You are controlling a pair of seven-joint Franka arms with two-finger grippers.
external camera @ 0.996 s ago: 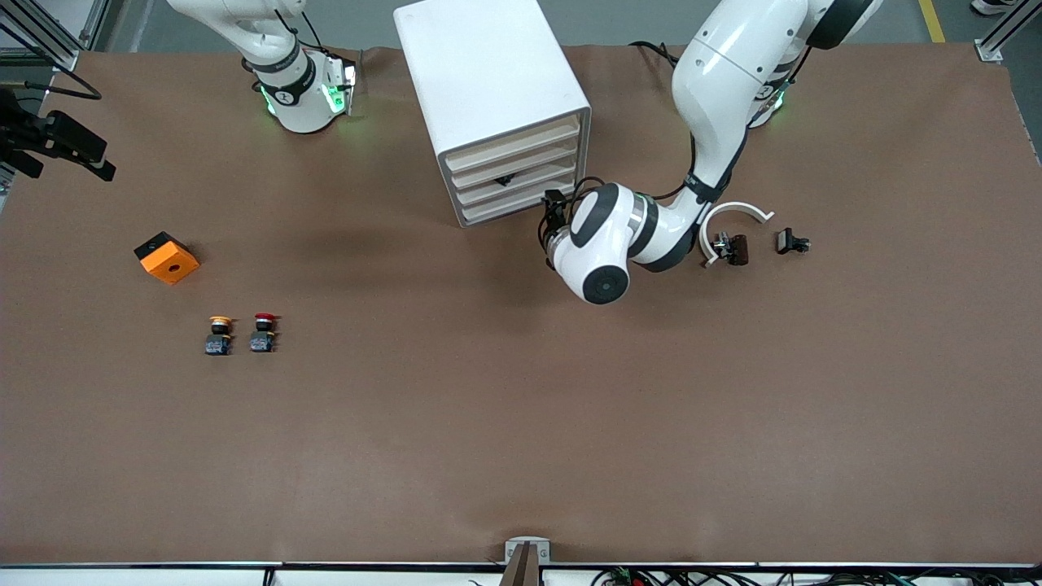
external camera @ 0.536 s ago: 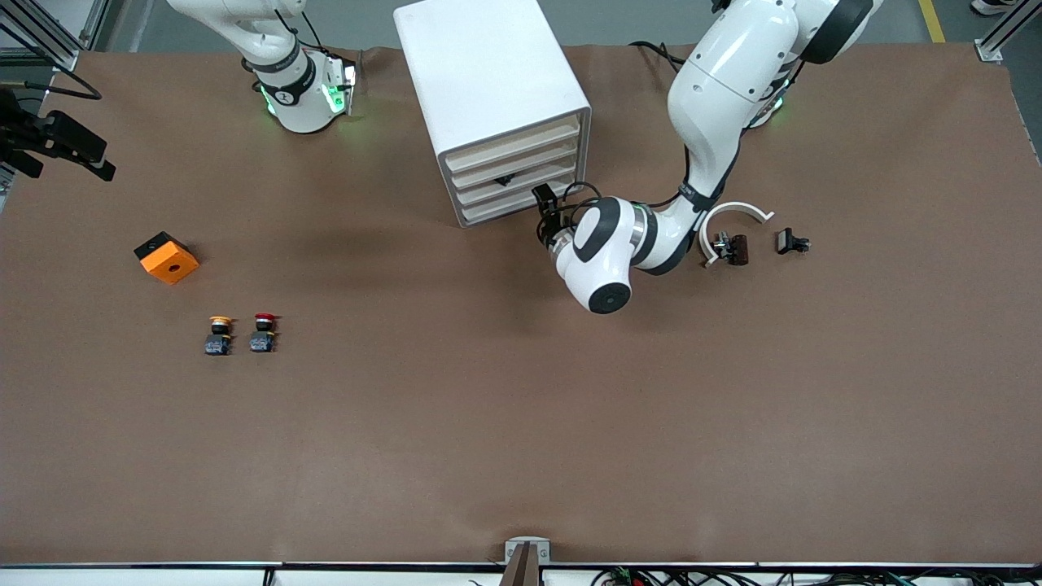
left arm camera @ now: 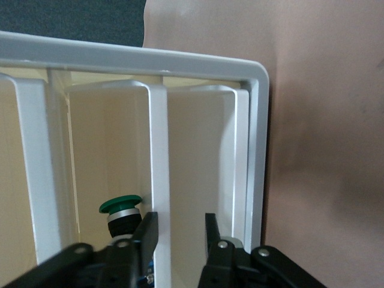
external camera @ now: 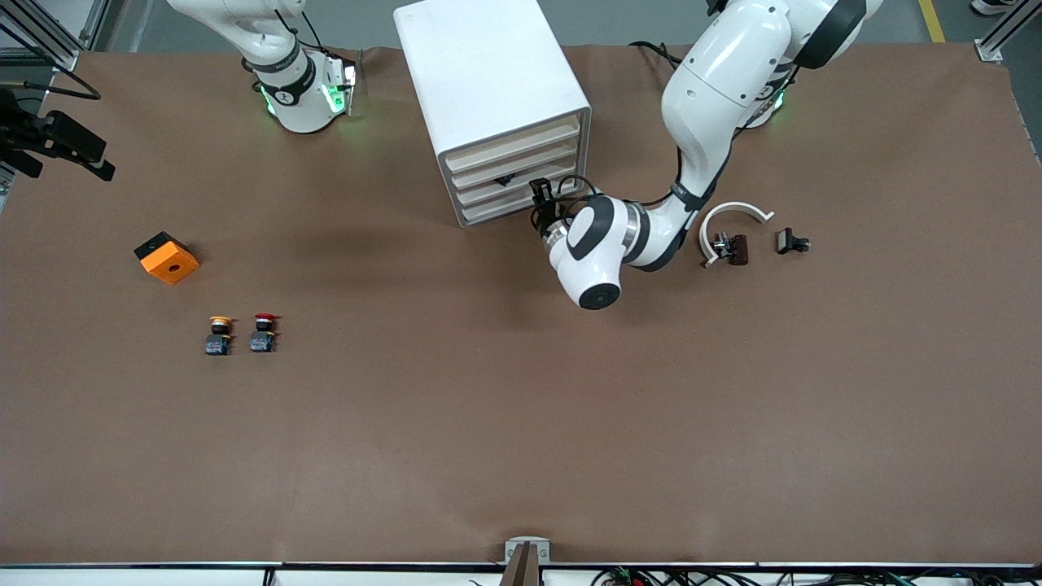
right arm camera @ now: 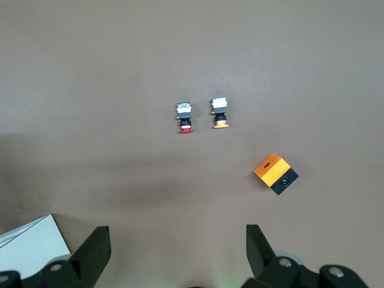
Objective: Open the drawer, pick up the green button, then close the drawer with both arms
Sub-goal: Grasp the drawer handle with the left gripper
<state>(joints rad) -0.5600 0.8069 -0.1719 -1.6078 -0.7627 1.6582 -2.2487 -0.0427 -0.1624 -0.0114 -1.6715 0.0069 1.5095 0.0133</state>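
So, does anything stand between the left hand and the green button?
Yes. The button sits inside the closed drawer. The left hand is at the drawer's front edge, which stands between its fingers, so the drawer must come out first.

Brown surface (external camera: 521, 423) throughout. Toward the right arm's end: orange-and-black block (external camera: 166, 258); nearer the front camera, yellow-capped button (external camera: 218, 334) just beside red-capped button (external camera: 263, 332). Toward the left arm's end: white curved bracket (external camera: 733, 213), touching it a small dark part (external camera: 732, 247); near that, a small black clip (external camera: 791, 241).
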